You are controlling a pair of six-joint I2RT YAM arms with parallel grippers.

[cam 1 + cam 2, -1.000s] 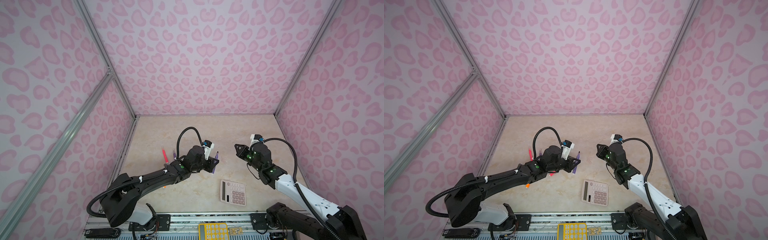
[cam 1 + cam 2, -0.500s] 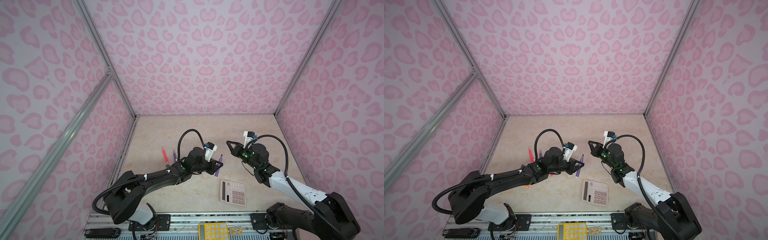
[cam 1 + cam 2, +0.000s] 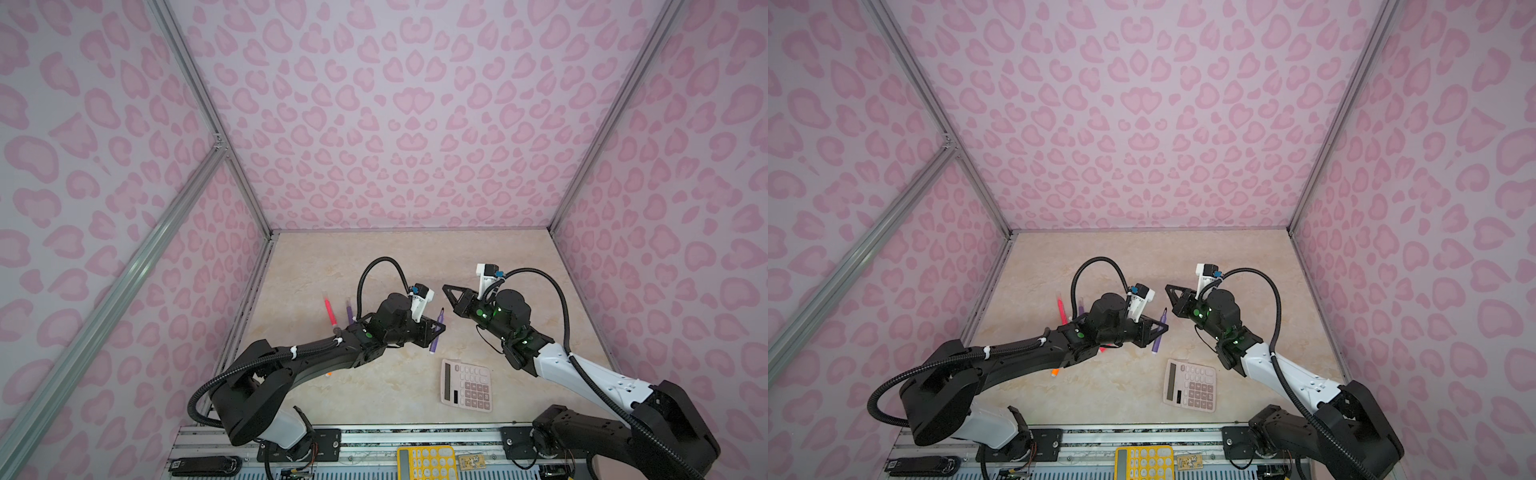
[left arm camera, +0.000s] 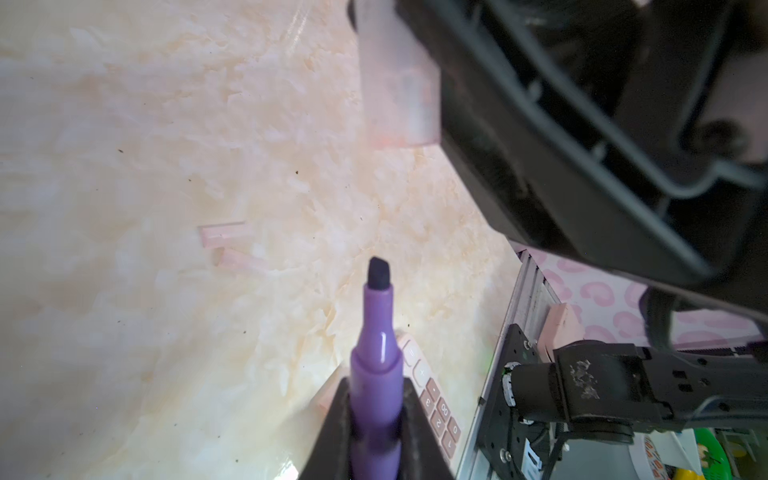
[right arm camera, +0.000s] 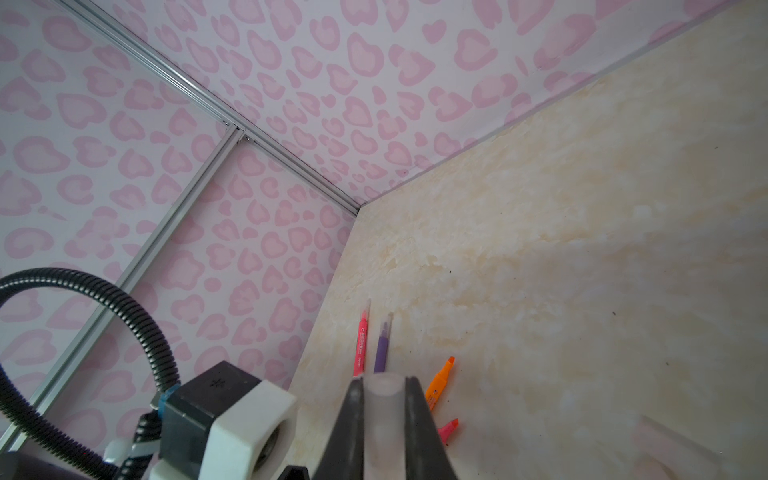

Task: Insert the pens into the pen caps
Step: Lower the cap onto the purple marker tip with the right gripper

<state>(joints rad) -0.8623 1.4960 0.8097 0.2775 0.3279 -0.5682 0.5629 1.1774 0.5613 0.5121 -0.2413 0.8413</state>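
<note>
Purple pen (image 4: pixel 378 345): find pinched by the barrel in left gripper (image 4: pixel 376 411), dark chisel tip bare, raised off beige table (image 3: pixel 457 249). Clear pen cap (image 5: pixel 384 432): find squeezed in right gripper (image 5: pixel 383 388), jaws narrow. Compare with one second back: right gripper swung leftward, now near pen tip, not touching. Read 0 and 00 on pink calculator (image 4: pixel 436 411) keys; treat white print on pink-red pen (image 5: pixel 360 345) as illegible.

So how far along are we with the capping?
Done, apparently: the far pink pen and far purple pen show clear capped ends. In hand: left gripper holds the bare purple pen, right gripper a cap, not yet joined. Left: orange pen and second pink pen, tips bare; two loose caps.
</note>
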